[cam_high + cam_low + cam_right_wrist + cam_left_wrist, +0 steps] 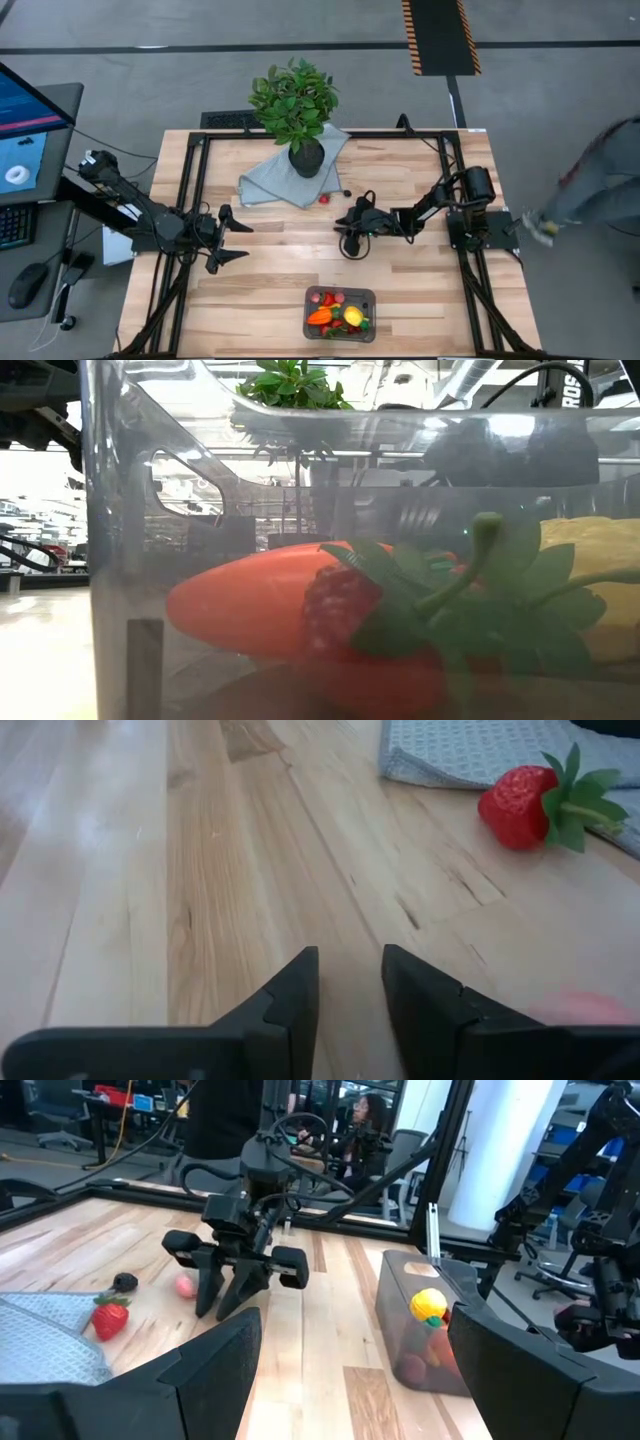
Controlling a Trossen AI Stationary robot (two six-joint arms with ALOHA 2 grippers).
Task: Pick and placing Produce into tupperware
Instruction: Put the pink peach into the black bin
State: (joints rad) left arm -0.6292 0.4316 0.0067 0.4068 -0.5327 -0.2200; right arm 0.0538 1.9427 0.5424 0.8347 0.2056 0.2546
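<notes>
Between picks: right gripper (352, 222), narrow and empty, hangs near the strawberry (520, 806) beside the cloth (272, 180); next, widen and straddle it; left gripper (236, 240) waits wide.

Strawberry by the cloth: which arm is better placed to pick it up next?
Right, likely. The right gripper hangs low just beside the strawberry, empty, jaws narrowly parted, and its wrist view shows the berry close ahead. The left gripper waits open, farther off across the table.

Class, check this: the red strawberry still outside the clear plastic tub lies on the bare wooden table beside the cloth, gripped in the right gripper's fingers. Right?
Not quite. The red strawberry lies beside the light grey cloth on the wooden table, but the right gripper holds nothing, as the right wrist view shows.
</notes>
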